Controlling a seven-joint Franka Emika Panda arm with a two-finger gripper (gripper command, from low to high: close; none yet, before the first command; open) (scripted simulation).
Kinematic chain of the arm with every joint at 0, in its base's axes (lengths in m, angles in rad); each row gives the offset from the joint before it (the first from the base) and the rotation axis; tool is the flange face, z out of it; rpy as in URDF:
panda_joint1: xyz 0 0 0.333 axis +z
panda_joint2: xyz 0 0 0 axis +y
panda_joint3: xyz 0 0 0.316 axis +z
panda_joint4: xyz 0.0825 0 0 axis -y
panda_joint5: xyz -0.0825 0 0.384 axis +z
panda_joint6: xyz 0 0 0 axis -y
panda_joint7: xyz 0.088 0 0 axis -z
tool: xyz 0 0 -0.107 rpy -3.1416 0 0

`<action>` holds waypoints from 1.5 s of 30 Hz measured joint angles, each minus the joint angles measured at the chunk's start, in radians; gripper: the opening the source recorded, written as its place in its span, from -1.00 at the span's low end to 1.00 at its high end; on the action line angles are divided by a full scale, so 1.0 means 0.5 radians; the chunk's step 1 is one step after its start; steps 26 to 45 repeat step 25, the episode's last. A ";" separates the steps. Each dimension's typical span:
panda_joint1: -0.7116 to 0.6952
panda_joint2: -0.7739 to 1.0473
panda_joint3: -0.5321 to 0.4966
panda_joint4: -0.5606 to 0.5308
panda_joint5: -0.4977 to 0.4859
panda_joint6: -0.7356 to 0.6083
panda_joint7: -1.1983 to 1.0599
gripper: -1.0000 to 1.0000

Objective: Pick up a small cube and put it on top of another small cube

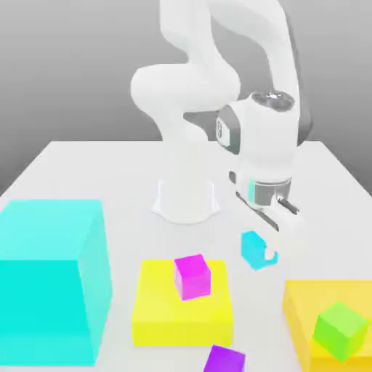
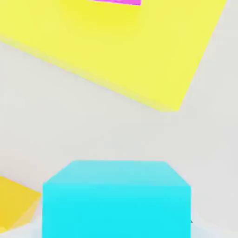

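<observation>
cyan cube sits gripped by the down-pointing gripper.

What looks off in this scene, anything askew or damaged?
Nothing damaged. Slightly odd: the magenta cube sits off-centre and askew on the yellow block, nearer the edge away from the viewer.

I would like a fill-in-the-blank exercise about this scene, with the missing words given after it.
1. The magenta cube rests on the ____ block.
2. The green cube sits on the ____ block.
3. The largest block on the table is coloured ____.
4. The jaws are closed on the small ____ cube.

Missing words: yellow; orange; cyan; cyan
</observation>
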 joint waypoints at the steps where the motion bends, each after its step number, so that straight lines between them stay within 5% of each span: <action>1: -0.004 0.022 -0.001 0.072 -0.007 -0.050 0.009 -1.00; 16: -0.007 0.381 -0.077 1.157 -0.428 -0.797 0.362 -1.00; 19: 0.014 0.547 -0.101 1.199 -0.533 -0.680 0.439 -1.00; 20: 0.025 0.612 -0.117 1.190 -0.568 -0.609 0.464 1.00; 45: 0.025 0.612 -0.117 1.190 -0.568 -0.609 0.464 1.00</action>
